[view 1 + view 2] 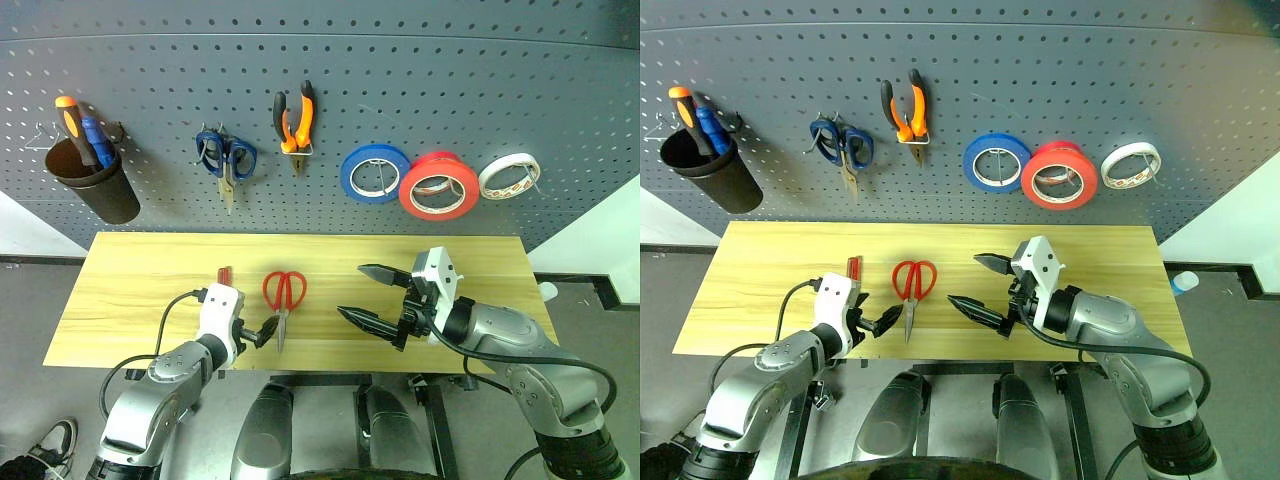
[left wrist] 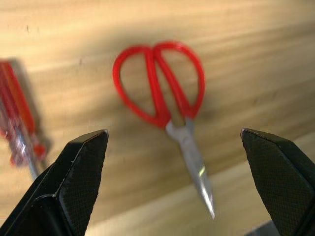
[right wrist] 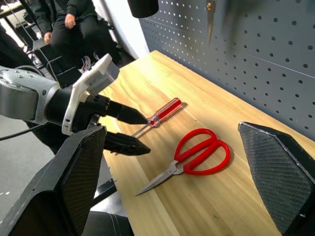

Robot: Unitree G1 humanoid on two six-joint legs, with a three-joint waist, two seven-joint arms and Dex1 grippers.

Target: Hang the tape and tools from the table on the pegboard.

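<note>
Red-handled scissors (image 1: 284, 293) lie flat on the wooden table (image 1: 130, 290), blades toward the front edge. A slim red-handled screwdriver (image 1: 224, 276) lies just to their left. My left gripper (image 1: 262, 331) hovers open at the front edge beside the scissors' blade tip, with the scissors (image 2: 162, 93) framed between its fingers (image 2: 83, 167). My right gripper (image 1: 366, 296) is open and empty above the table, right of the scissors (image 3: 199, 153). The red tape (image 1: 438, 185) and orange-and-black pliers (image 1: 295, 122) hang on the pegboard (image 1: 450, 90).
On the pegboard also hang a dark cup (image 1: 92, 180) with orange and blue screwdrivers, blue-handled scissors (image 1: 226, 158), a blue roll (image 1: 375, 172) and a white roll (image 1: 509, 176). A seated person (image 3: 64, 19) is off beyond the table's end.
</note>
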